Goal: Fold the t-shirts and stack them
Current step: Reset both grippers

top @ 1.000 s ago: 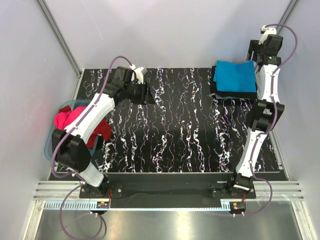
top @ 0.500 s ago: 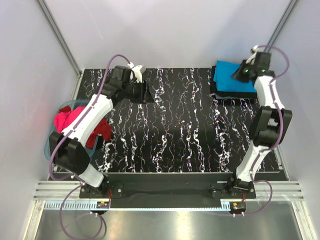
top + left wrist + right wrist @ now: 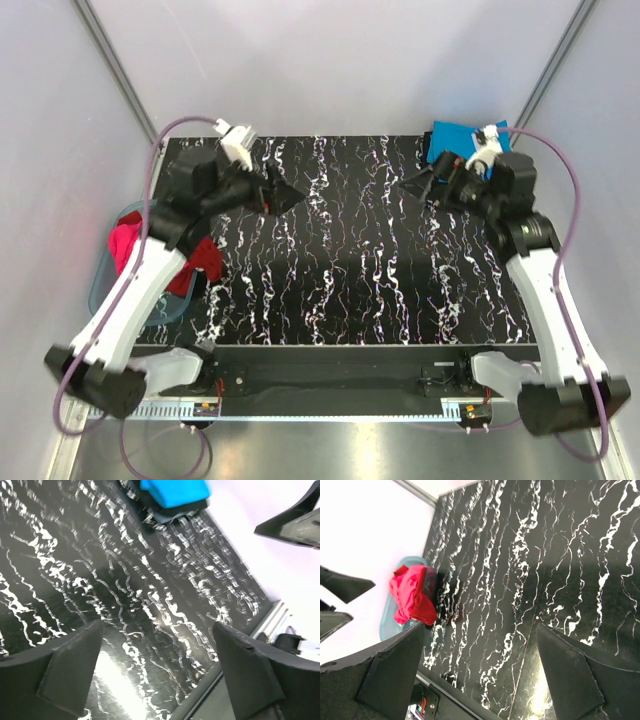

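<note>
my left gripper [image 3: 290, 193] and right gripper [image 3: 418, 183] hang open and empty, i judge because the folded turquoise shirt [image 3: 450, 137] just behind my right one is already stacked, while the red and pink shirts [image 3: 130, 243] wait in the tub [image 3: 97, 285] to the left of and below my left.

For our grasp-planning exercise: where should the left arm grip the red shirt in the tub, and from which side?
Pinch a raised fold of the red shirt from straight above: it lies crumpled in a heap, and the tub walls would likely block a sideways approach.
</note>
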`<state>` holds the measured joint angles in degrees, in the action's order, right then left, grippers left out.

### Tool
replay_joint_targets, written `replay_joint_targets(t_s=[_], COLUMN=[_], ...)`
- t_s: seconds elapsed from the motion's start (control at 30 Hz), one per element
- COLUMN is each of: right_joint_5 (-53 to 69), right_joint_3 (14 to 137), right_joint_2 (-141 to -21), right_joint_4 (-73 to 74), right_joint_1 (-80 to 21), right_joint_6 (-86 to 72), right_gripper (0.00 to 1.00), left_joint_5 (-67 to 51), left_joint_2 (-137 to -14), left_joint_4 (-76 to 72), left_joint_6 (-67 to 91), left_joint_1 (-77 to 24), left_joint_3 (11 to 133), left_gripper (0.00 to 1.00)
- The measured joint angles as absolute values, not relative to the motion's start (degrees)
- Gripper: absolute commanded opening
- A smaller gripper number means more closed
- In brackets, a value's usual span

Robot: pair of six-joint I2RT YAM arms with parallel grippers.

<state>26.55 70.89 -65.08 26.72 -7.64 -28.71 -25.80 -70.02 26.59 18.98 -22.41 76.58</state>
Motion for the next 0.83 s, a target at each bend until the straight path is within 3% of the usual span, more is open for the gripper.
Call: replay_joint_targets(t_s=[0.3, 0.83], right_joint_5=[23.4, 23.0], right_joint_3=[63.1, 63.0], right_joint_2=[-53.4, -53.5], right_joint_4=[26.9, 27.3], right_joint_1=[-7.2, -7.2], right_joint_6=[-30.4, -31.8], right_gripper=[1.0, 1.0], left_joint_5=[-25.3, -25.5], left_joint_2=[-50.7, -50.7], left_joint_4=[21.1, 19.9], left_joint_6=[19.7, 21.0], left_joint_1=[-22.4, -22.4], left_joint_3=[64.3, 61.1], left_gripper=[0.99, 0.99])
